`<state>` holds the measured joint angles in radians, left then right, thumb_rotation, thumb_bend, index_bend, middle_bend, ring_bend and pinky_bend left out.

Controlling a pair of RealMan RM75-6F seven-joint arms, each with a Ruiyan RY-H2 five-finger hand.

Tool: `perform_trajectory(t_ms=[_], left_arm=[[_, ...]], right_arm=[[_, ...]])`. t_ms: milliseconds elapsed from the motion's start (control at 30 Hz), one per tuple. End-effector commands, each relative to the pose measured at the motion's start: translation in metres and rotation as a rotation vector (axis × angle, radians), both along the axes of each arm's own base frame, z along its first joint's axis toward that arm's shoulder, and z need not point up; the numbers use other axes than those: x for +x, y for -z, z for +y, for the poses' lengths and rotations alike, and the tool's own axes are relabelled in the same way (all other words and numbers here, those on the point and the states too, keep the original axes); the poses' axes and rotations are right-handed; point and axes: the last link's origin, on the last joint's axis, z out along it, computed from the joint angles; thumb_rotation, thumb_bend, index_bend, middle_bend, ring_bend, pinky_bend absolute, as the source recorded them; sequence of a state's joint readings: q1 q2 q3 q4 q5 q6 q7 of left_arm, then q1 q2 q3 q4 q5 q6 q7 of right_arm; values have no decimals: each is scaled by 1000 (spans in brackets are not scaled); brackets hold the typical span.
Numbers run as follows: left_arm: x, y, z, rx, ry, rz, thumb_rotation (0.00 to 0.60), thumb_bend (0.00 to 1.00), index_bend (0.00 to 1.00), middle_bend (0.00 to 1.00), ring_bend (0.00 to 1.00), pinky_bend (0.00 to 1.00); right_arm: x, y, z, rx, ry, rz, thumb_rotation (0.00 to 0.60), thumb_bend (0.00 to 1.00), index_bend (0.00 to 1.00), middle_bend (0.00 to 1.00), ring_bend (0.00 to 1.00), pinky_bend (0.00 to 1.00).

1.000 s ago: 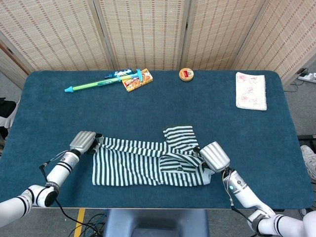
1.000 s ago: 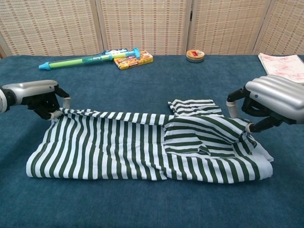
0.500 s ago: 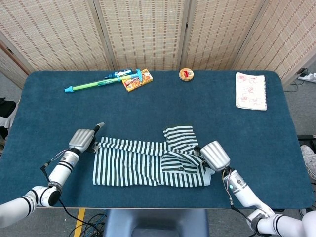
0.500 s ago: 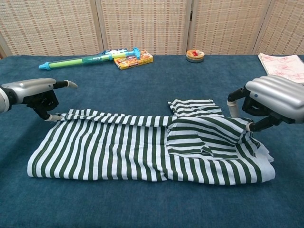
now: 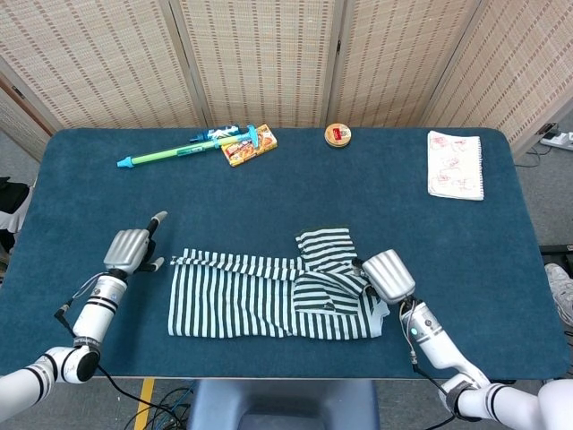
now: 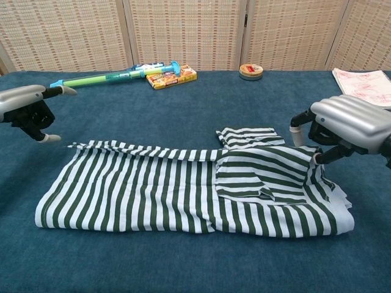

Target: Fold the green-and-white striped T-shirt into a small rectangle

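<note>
On the table, the folded striped T-shirt lies pinched by the right hand, left hand spread.

Silver-shelled left robot hand and right robot hand, dark fingers, white forearms, black cables.

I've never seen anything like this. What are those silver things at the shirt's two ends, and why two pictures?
They are a robot's two mechanical hands, steered by a person. One picture looks down from its head, the other forward from its chest. On the blue table lies a half-folded striped T-shirt. The left hand hovers open beside it, holding nothing; the right hand has its fingers at the shirt's edge. Farther back lie a toy water gun, a snack box, a round tin and a notebook.
</note>
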<state>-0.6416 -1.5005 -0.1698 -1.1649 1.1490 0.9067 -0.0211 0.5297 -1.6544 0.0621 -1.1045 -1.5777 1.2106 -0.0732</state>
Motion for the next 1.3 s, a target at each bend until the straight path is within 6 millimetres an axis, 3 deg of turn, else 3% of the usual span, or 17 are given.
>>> perform_trajectory(t_ms=[33,333,600,900,1033,1300], left_arm=[[-3,-4,-2,10,-4,-8,600,325,14,860,810,889],[-8,-14,-10,24,-3,-20,600,324,14,859,810,889],[-11,-17,-14,24,-10,-21,600,322,14,859,810,889],[-15,-22,-16,29,-24,-21,600,320,14,859,810,889],[-15,-24,-17,35,-30,-30,600,320,14,859,810,889],[-16,-29,-17,46,-34,-46,600,320,14,859,810,889]], right_arm=[[0,2,-3,-2,7,2,600,631,840,1000,1000,1000],[-3,8,-12,-6,52,29,600,569,815,1000,1000,1000],[-6,14,-23,-23,123,67,600,447,566,994,1000,1000],[-6,15,-29,-25,199,78,600,152,166,979,1000,1000],[-5,7,-27,-21,199,69,600,81,92,969,1000,1000],[-8,-24,-21,5,137,134,600,73,2,940,987,1000]])
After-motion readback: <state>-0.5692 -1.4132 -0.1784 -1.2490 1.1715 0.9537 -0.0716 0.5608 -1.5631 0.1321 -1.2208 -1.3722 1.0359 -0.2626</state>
